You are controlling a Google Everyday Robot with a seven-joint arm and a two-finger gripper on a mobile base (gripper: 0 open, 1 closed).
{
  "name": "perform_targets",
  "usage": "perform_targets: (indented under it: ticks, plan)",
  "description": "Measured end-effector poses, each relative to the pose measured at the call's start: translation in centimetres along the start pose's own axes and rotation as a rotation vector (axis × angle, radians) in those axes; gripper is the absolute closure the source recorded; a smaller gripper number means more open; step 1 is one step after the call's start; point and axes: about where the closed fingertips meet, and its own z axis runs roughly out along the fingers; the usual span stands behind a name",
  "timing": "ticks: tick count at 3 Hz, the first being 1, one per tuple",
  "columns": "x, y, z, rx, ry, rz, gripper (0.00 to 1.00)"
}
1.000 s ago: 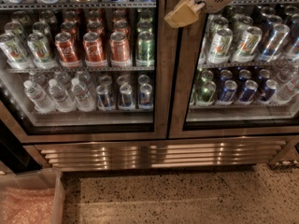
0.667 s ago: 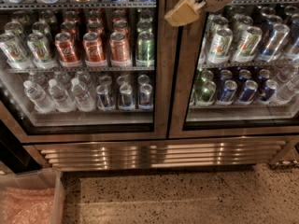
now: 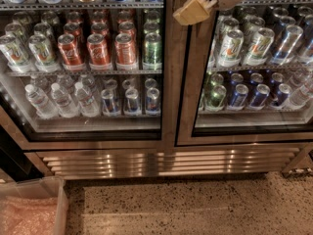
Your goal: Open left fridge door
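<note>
The left fridge door (image 3: 168, 97) is a large glass pane in a brushed steel frame, and it stands closed. Behind it are red cans (image 3: 99, 50) on the middle shelf and clear water bottles (image 3: 62, 100) below. My gripper (image 3: 194, 9), tan at the tip with a white wrist, is at the top of the view. It hangs in front of the steel stiles where the two doors meet, just right of the left door's right edge. Any handle is out of view.
The matching right glass door (image 3: 188, 106) shows green-white and blue cans. A steel vent grille (image 3: 161, 161) runs below both doors. A speckled floor (image 3: 195, 204) lies in front. A clear bin with pink wrap (image 3: 29, 212) sits at bottom left.
</note>
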Motion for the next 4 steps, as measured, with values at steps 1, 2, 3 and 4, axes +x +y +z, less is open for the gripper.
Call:
perform_targets:
  ticks: [1, 2, 3, 4]
  plan:
    - [0.0, 0.0, 0.0, 0.0, 0.0, 0.0, 1.0]
    - [0.0, 0.0, -0.4, 0.0, 0.0, 0.0, 1.0]
    - [0.4, 1.6, -0.8, -0.01, -0.016, 0.004, 1.0]
    - [0.2, 1.7, -1.0, -0.01, -0.016, 0.004, 1.0]
